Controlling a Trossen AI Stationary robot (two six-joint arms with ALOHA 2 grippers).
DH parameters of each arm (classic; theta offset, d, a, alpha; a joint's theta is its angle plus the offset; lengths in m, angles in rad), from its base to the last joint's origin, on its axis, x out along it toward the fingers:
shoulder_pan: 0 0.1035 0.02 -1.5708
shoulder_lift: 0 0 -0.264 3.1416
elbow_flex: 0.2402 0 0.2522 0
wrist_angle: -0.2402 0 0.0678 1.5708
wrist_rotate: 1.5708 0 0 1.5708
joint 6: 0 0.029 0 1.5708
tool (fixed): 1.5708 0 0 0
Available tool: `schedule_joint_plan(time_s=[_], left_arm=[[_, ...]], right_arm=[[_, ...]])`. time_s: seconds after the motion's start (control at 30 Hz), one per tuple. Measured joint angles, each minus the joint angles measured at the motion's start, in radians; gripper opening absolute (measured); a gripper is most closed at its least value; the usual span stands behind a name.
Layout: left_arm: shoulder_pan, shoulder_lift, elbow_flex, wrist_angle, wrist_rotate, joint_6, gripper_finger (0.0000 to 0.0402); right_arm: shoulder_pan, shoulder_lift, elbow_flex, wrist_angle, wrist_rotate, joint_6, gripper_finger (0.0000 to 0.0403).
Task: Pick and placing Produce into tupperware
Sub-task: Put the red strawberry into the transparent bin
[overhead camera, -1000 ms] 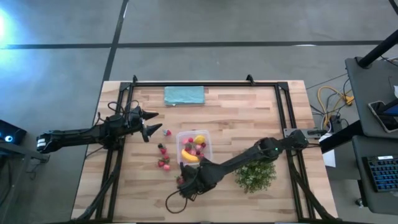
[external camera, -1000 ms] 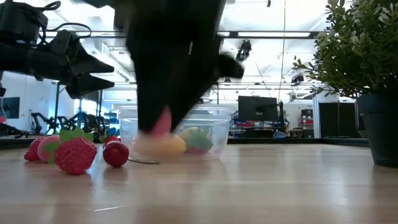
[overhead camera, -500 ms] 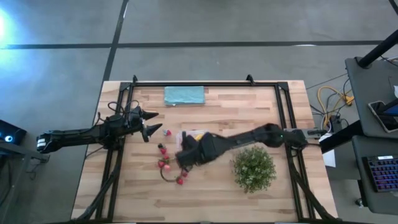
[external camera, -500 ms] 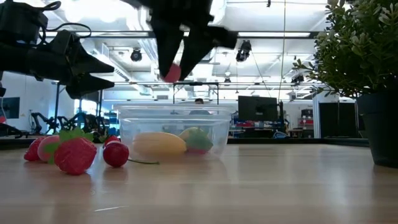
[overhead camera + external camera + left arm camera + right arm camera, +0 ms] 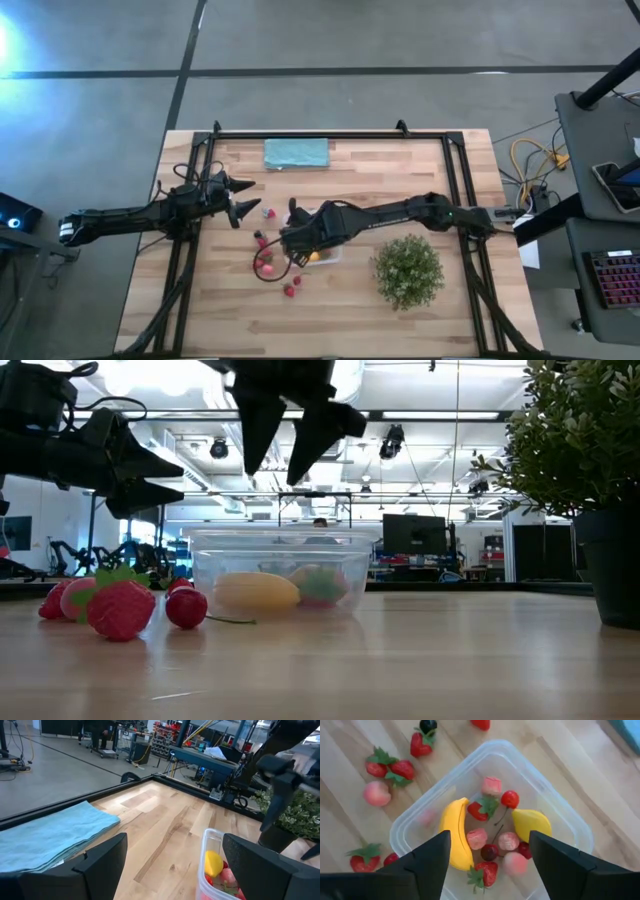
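Observation:
The clear square tupperware stands at mid-table, mostly hidden under my right arm in the high view. It holds a banana, a lemon, strawberries and small pink and red fruits. A blurred pink fruit shows inside it. My right gripper hangs open and empty above the tupperware; it also shows in the low view. Loose strawberries and a peach-pink fruit lie on the table left of the tupperware. My left gripper waits open above the table's left part.
A potted green plant stands right of the tupperware, near my right arm. A folded teal cloth lies at the far edge. A black frame runs round the table. More loose fruits lie toward the near edge.
My right gripper has risen from the table near the front with a pink fruit, gone toward the far edge over the tupperware, and opened. The fruit has left the fingers and dropped into the tupperware.

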Motion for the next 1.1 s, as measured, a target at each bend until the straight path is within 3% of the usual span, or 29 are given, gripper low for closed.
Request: schedule_joint_plan(time_s=[0.23, 0.53, 0.7, 0.9, 1.1], left_arm=[[0.0, -0.002, 0.0, 0.0, 0.0, 0.0, 0.0314], [0.0, -0.002, 0.0, 0.005, 0.0, 0.0, 0.0314], [0.0, -0.001, 0.0, 0.002, 0.0, 0.0, 0.0314], [0.0, -0.001, 0.0, 0.0, 0.0, -0.005, 0.0314], [0.0, -0.002, 0.0, 0.007, 0.005, -0.077, 0.0314]], right_arm=[[0.006, -0.068, 0.001, -0.037, 0.009, 0.089, 0.0258], [0.016, -0.185, 0.002, -0.05, 0.136, 0.142, 0.0244], [0.013, -0.21, 0.001, -0.07, 0.135, 0.05, 0.024], [0.014, -0.239, 0.001, -0.041, 0.125, 0.169, 0.0243], [0.03, -0.242, 0.001, 0.005, 0.056, 0.129, 0.0249]])
